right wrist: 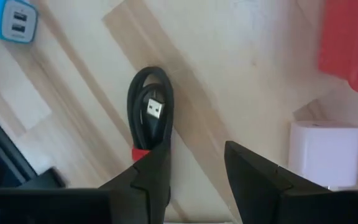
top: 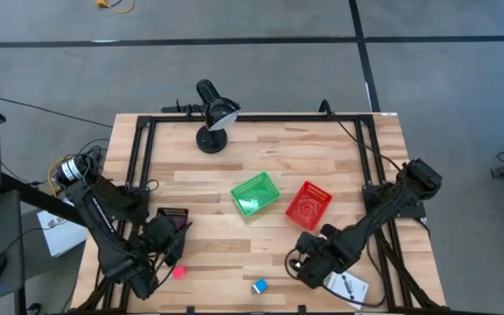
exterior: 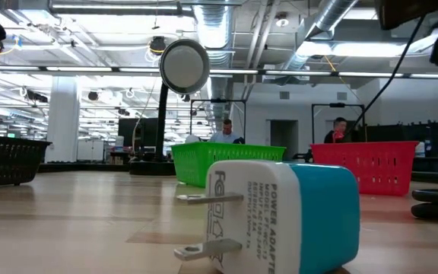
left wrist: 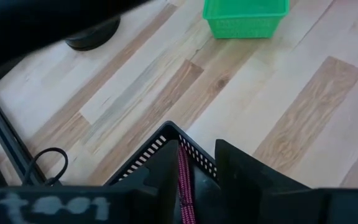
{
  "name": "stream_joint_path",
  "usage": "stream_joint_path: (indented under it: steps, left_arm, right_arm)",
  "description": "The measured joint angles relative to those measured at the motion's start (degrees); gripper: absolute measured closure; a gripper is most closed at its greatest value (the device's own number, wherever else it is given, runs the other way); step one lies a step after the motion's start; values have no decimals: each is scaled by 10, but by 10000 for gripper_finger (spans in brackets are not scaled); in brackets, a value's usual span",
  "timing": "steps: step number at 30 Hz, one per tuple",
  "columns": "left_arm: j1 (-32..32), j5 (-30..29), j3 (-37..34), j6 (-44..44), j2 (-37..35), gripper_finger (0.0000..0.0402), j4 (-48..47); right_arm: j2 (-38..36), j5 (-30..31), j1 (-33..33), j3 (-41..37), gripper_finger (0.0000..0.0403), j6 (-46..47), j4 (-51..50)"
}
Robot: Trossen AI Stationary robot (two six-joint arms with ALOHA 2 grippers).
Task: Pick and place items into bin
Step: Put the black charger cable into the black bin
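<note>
Wood-slat table [top: 322,166] with a black frame around it, both arms down at the near edge. Green bin [top: 255,193] sits mid-table, red bin [top: 309,205] just to its right, the two close but apart; both look empty from above. Black bin [top: 171,216] is at the left, right beside the left arm. Round lamp [top: 213,112] on a black base stands at the far edge, left of centre. Left gripper [left wrist: 194,180] is over the black bin's rim, fingers slightly apart with a thin maroon cord [left wrist: 184,186] running between them; whether they are pinching it, can't tell. Right gripper [right wrist: 197,168] hovers low over the table near the front right, fingers spread, nothing between them; a coiled black USB cable [right wrist: 150,112] with a red band lies just ahead of one finger. White charger block [right wrist: 324,152] sits near the other finger, below the red bin's corner. Blue-and-white power adapter [top: 259,286] lies at the front edge, between the arms, prongs out in the low view. Small red-pink block [top: 179,273] lies on the table just beside the left gripper. White card with black mark [top: 350,285] is under the right arm at the front right.
</note>
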Motion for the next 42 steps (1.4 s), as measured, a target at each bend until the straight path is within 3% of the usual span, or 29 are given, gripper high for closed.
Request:
stream_joint_path:
  steps: [8, 12, 21, 26, 30, 42]
  left_arm:
    - [0, 0, 0, 4, 0, 306, 0]
    - [0, 0, 0, 0, 0, 306, 0]
    - [0, 0, 0, 1, 0, 306, 0]
    - [0, 0, 0, 3, 0, 306, 0]
    - [0, 0, 0, 5, 0, 306, 0]
    - [0, 0, 0, 5, 0, 306, 0]
  right_arm:
    - [0, -18, -5, 0, 260, -2, 6]
    - [0, -34, -3, -8, 252, -55, 30]
    - [1, -52, 7, -12, 205, -66, 86]
    - [40, -45, 11, -11, 187, -88, 133]
    - [63, -46, 2, -12, 189, -76, 103]
    - [78, -50, 12, -12, 197, -75, 147]
